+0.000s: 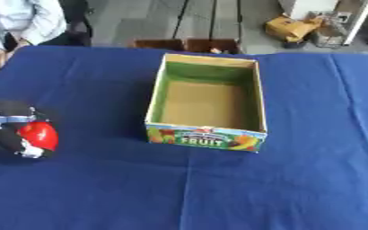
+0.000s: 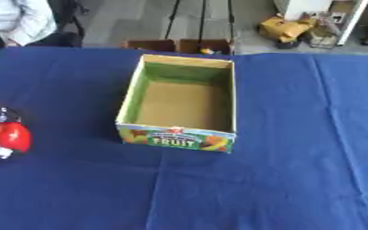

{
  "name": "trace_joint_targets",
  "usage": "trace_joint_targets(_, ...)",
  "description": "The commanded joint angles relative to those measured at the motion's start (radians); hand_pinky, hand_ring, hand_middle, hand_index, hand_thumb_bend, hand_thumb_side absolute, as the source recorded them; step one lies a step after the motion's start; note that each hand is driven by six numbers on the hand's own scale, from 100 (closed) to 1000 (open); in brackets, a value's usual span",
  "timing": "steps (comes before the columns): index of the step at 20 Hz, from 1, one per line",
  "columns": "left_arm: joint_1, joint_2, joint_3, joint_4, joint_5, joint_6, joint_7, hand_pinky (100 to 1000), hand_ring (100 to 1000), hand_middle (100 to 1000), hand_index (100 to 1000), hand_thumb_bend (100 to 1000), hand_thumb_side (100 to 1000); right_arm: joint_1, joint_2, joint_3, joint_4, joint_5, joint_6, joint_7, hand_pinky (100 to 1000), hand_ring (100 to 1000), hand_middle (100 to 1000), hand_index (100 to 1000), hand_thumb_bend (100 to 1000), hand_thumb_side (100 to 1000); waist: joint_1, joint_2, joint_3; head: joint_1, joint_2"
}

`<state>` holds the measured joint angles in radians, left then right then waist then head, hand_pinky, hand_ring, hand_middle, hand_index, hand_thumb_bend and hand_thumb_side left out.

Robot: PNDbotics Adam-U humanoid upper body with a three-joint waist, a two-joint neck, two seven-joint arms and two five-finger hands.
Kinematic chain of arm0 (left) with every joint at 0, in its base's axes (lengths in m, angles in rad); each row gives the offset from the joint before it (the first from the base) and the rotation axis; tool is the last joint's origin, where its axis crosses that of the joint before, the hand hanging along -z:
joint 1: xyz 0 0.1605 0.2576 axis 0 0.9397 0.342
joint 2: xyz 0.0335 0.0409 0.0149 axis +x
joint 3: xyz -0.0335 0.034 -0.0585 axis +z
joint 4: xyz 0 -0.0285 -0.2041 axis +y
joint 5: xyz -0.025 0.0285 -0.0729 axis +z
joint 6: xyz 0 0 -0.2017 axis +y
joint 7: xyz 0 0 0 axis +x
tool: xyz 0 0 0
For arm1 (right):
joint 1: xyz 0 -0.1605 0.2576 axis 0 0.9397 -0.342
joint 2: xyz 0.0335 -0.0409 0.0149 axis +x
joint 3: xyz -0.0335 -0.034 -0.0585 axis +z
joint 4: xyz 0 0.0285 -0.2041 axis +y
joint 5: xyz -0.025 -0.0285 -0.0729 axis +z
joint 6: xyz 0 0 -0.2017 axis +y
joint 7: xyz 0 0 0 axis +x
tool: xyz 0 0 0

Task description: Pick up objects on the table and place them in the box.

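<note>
My left hand [image 1: 8, 128] is at the left edge of the table, its black fingers curled round a red rounded object [image 1: 39, 134], likely a fruit. The same object [image 2: 11, 136] shows at the left border of the right eye view. An open cardboard box [image 1: 207, 137] with a green inner wall and a "FRUIT" label on its front stands in the middle of the table, to the right of the hand. Inside it I see only its brown floor. My right hand shows in neither view.
A blue cloth [image 1: 297, 179] covers the whole table. Beyond the far edge stand brown boxes [image 1: 186, 45] on the floor and a yellow bag [image 1: 291, 28]. A person sits at the far left corner.
</note>
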<state>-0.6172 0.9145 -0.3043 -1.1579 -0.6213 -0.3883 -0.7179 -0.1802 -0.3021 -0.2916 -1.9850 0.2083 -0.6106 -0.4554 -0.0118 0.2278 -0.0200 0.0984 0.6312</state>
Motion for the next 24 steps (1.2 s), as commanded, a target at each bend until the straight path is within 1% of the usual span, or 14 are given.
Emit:
trace_joint_targets(1, -0.018, 0.046, 0.012, -0.01, -0.01, -0.181, -0.189, 613, 805, 1000, 1000, 436, 734, -0.009, -0.009, -0.006, -0.015, -0.007, -0.002, -0.009, 743, 805, 662, 825, 100, 971, 0.002, -0.014, 0.0, 0.004, -0.014)
trace_joint_targets(4, -0.022, 0.048, 0.017, -0.02, -0.039, -0.187, -0.189, 639, 813, 1000, 1000, 455, 742, -0.009, -0.009, -0.005, -0.015, -0.007, -0.003, -0.013, 742, 804, 661, 825, 100, 972, 0.002, -0.013, 0.001, 0.004, -0.014)
trace_joint_targets(6, -0.026, 0.048, 0.023, -0.027, -0.056, -0.193, -0.189, 640, 806, 1000, 1000, 454, 743, -0.009, -0.009, -0.005, -0.015, -0.008, -0.004, -0.013, 741, 803, 658, 822, 100, 968, 0.003, -0.013, 0.002, 0.004, -0.013)
trace_joint_targets(9, -0.03, 0.044, 0.026, -0.029, -0.053, -0.199, -0.189, 607, 775, 1000, 1000, 430, 731, -0.009, -0.008, -0.004, -0.015, -0.01, -0.003, -0.014, 741, 803, 656, 821, 100, 969, 0.005, -0.013, 0.002, 0.006, -0.013)
trace_joint_targets(10, -0.03, 0.043, 0.026, -0.026, -0.048, -0.2, -0.189, 584, 761, 1000, 1000, 390, 700, -0.009, -0.008, -0.005, -0.015, -0.01, -0.003, -0.015, 741, 802, 655, 820, 100, 967, 0.005, -0.013, 0.001, 0.006, -0.013)
trace_joint_targets(11, -0.031, 0.043, 0.025, -0.023, -0.044, -0.199, -0.189, 570, 754, 1000, 1000, 371, 685, -0.009, -0.008, -0.005, -0.015, -0.011, -0.003, -0.016, 741, 801, 654, 819, 100, 967, 0.006, -0.013, 0.0, 0.006, -0.013)
trace_joint_targets(14, -0.032, 0.043, 0.022, -0.019, -0.042, -0.199, -0.189, 540, 744, 1000, 1000, 352, 671, -0.01, -0.009, -0.005, -0.015, -0.014, -0.005, -0.02, 740, 800, 652, 816, 100, 964, 0.008, -0.012, -0.004, 0.006, -0.015)
trace_joint_targets(15, -0.032, 0.043, 0.02, -0.019, -0.042, -0.199, -0.189, 525, 746, 1000, 1000, 355, 673, -0.011, -0.009, -0.005, -0.015, -0.014, -0.006, -0.021, 740, 798, 650, 814, 100, 961, 0.008, -0.011, -0.005, 0.006, -0.015)
trace_joint_targets(18, -0.031, 0.045, 0.016, -0.018, -0.045, -0.205, -0.189, 521, 735, 1000, 1000, 360, 677, -0.012, -0.009, -0.005, -0.015, -0.015, -0.007, -0.026, 740, 795, 645, 812, 100, 958, 0.011, -0.009, -0.007, 0.005, -0.014)
trace_joint_targets(22, -0.03, 0.048, 0.015, -0.024, -0.051, -0.217, -0.189, 524, 701, 994, 1000, 390, 689, -0.012, -0.008, -0.003, -0.015, -0.016, -0.006, -0.028, 741, 794, 635, 812, 100, 952, 0.016, -0.008, -0.008, 0.003, -0.013)
trace_joint_targets(23, -0.029, 0.048, 0.014, -0.024, -0.05, -0.221, -0.189, 532, 706, 994, 1000, 435, 716, -0.013, -0.008, -0.003, -0.015, -0.016, -0.005, -0.029, 741, 794, 634, 812, 100, 948, 0.017, -0.008, -0.009, 0.003, -0.013)
trace_joint_targets(24, -0.028, 0.049, 0.013, -0.024, -0.046, -0.225, -0.189, 548, 723, 997, 1000, 447, 723, -0.013, -0.008, -0.003, -0.015, -0.016, -0.005, -0.029, 741, 794, 632, 811, 100, 947, 0.018, -0.007, -0.009, 0.002, -0.012)
